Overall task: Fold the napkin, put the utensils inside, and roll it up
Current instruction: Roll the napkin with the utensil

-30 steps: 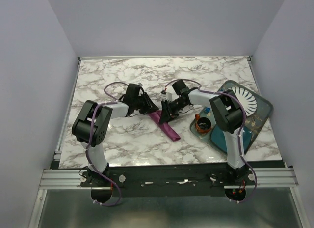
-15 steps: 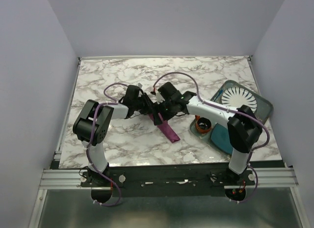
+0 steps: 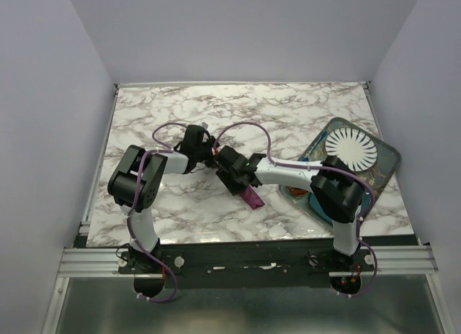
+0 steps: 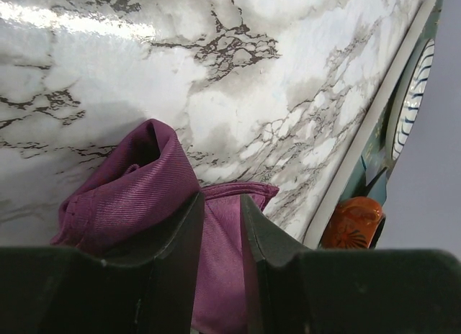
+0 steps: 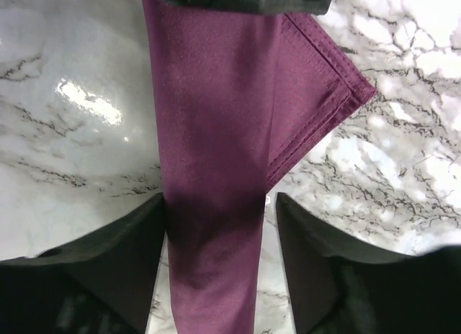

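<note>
The plum-purple napkin [image 3: 252, 197] lies rolled into a narrow strip on the marble table [image 3: 180, 118]. My left gripper [image 3: 213, 161] is shut on its far end, with cloth bunched between the fingers [image 4: 189, 229] of the left gripper [image 4: 220, 215]. My right gripper [image 3: 232, 173] is open and straddles the napkin [image 5: 212, 168]. Its left finger [image 5: 140, 237] touches the cloth; the right finger [image 5: 306, 237] stands a little apart. A hemmed corner [image 5: 338, 96] sticks out to the right. The utensils are out of view.
A teal mat [image 3: 385, 168] at the right carries a white plate [image 3: 351, 150]. An orange-rimmed cup [image 4: 353, 222] sits at the mat's near-left edge, partly behind my right arm in the top view. The table's side walls stand close on both sides.
My right wrist has turned in place above the rolled napkin, and its jaws have opened. The left gripper has stayed on the napkin's end.
</note>
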